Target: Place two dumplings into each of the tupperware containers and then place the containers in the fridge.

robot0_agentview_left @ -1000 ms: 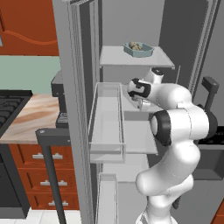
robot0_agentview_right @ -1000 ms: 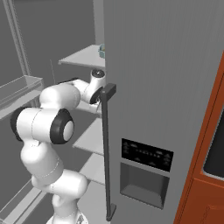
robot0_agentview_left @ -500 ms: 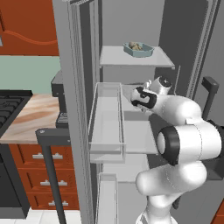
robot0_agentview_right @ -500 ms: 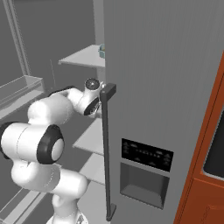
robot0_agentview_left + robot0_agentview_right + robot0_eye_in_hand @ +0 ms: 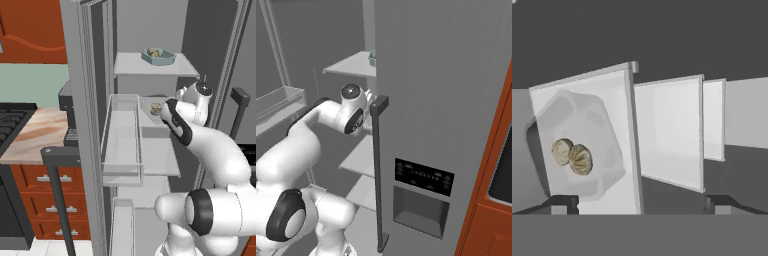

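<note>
Tool wide, holding nothing, inside fridge. Two dumplings in pale container on shelf ahead. Blue-grey container on top shelf.

The fridge door is brushed grey steel with a matt finish. Ahead of the hand, pale smooth shelves look like frosted plastic, and the door bin is clear plastic. The dumplings look dull, wrinkled dough.

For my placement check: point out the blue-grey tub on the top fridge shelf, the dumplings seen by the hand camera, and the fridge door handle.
blue-grey tub [image 5: 159, 57], left base view, front wall.
dumplings [image 5: 572, 156], hand view, where the pair meets.
fridge door handle [image 5: 376, 170], right base view, mid-bar.
</note>
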